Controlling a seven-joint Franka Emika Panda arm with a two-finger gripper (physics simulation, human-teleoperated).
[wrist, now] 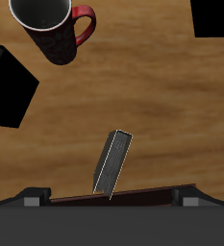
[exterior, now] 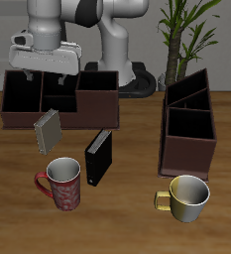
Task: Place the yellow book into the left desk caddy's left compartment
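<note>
End effector [exterior: 45, 81] grip unclear; yellow book [exterior: 48, 130] upright below, slightly tilted.

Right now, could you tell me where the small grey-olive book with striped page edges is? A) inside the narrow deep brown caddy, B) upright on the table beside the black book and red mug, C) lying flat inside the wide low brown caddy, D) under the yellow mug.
B: the small grey-olive book stands tilted on the wooden table, near the upright black book and the red patterned mug, outside both caddies.
</note>
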